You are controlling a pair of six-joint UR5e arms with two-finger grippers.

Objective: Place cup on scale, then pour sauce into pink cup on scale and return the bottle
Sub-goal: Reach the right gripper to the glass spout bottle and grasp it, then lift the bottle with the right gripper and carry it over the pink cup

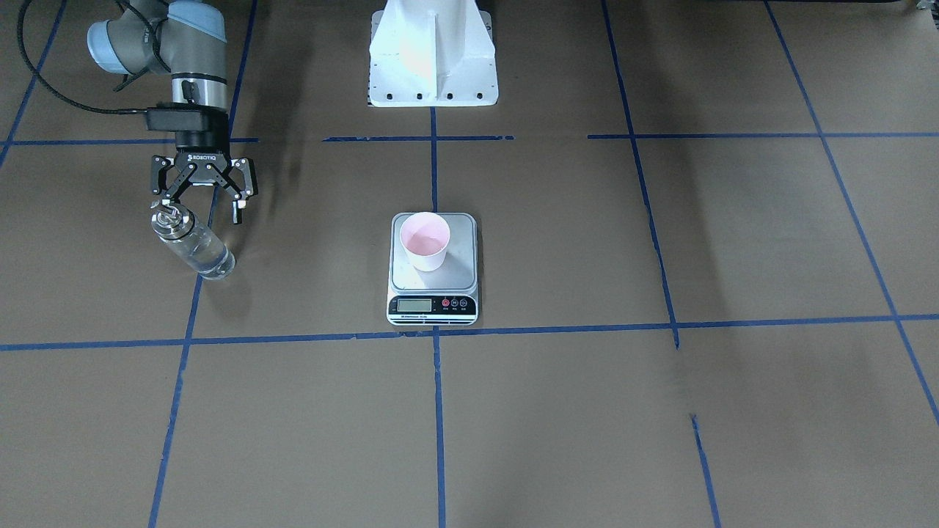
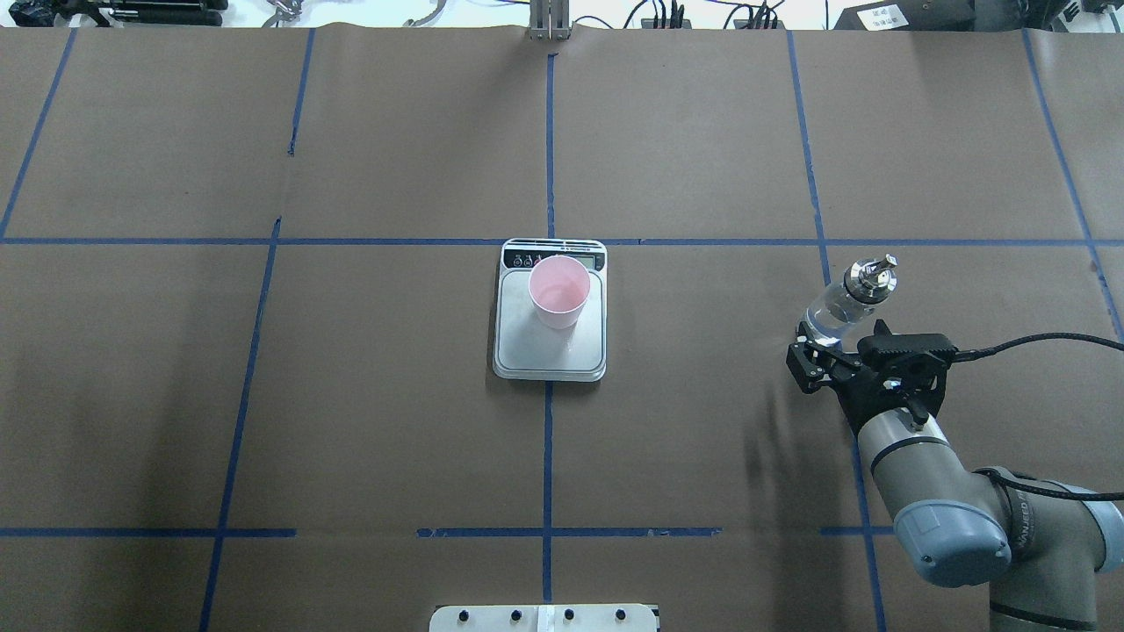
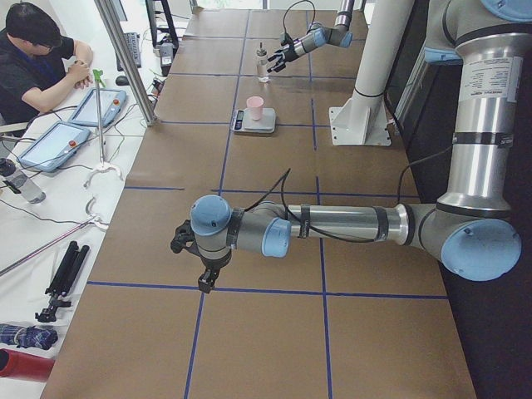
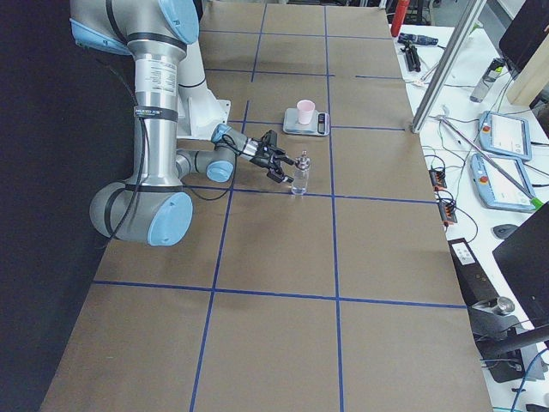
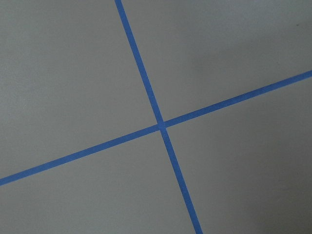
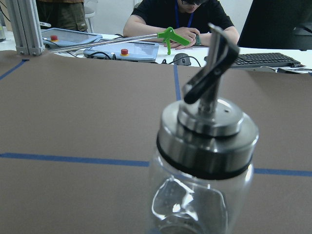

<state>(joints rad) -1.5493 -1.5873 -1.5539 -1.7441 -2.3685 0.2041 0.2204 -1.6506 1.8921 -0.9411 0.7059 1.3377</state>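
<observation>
The pink cup (image 1: 424,240) stands upright on the scale (image 1: 458,273) at the table's middle, also in the overhead view: cup (image 2: 558,291), scale (image 2: 527,353). The glass bottle (image 1: 192,246) with its metal spout cap stands on the table on my right side, and clear sauce (image 1: 211,262) shows low in it. My right gripper (image 1: 202,213) is open, level with the bottle's upper part and close behind it (image 2: 839,342). The right wrist view shows the bottle's cap (image 6: 207,129) very near, with no fingers in frame. My left gripper (image 3: 196,264) hovers high over bare table far from the scale; I cannot tell its state.
The white robot base (image 1: 433,66) stands behind the scale. Blue tape lines (image 5: 161,126) grid the brown table. An operator (image 3: 41,58) sits at a side desk with tablets beyond the table's far edge, by an aluminium post (image 3: 125,58).
</observation>
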